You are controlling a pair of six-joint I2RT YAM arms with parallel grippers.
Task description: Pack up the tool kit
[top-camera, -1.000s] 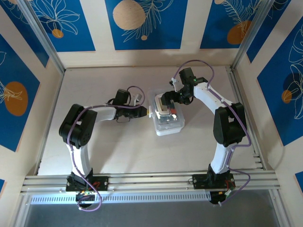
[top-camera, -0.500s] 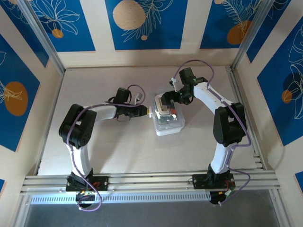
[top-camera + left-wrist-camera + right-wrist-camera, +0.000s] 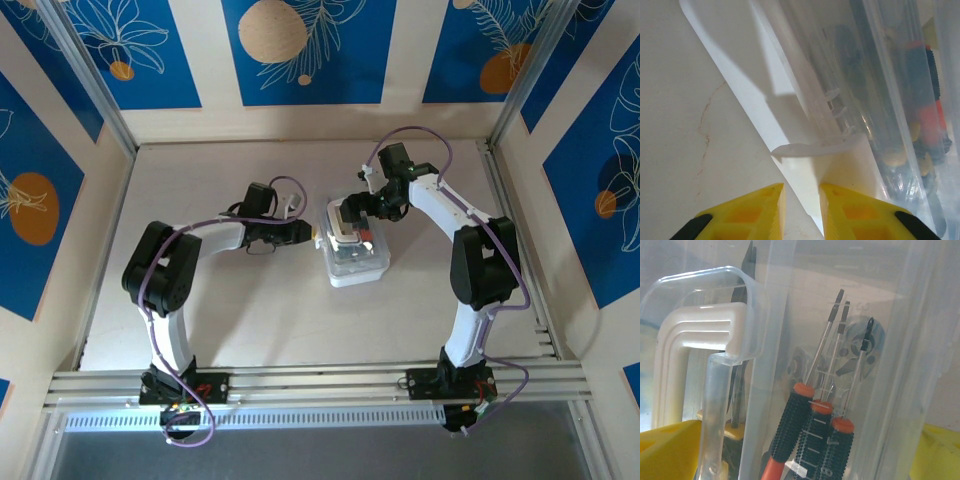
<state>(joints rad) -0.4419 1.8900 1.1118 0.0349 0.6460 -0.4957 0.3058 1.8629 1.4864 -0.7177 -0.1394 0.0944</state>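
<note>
Pale wood desk carries everything. The translucent white rectangular plastic case sits near desk centre, between the two arms, long side running away from the bases.

The right tool hangs over the far end of the case. Its yellow fingers stand wide apart, straddling the handle end. Can't tell if the pads press the walls; looks like no real grip.

The left tool is low at the case's left edge. Its fingers are narrowly parted with nothing pinched between them, tips just short of the case rim.

White moulded handle is at the end of the case, with a clear loop around it.

Inside, seen through the plastic:
- three black ribbed-grip screwdrivers with orange collars, side by side, shafts pointing up-frame
- a round-headed metal ratchet behind the shafts
- dark plier jaws and a yellow grip, partly hidden by the handle

Small white latch tab juts from the case's side, just ahead of the left fingertips.

Progress, my read: the pieces I can see are all in the case, none loose on the desk, so loading looks done. The lid seems down over them. What's left is likely pressing the lid fully shut and snapping that tab. Whether it's already latched can't be told.
</note>
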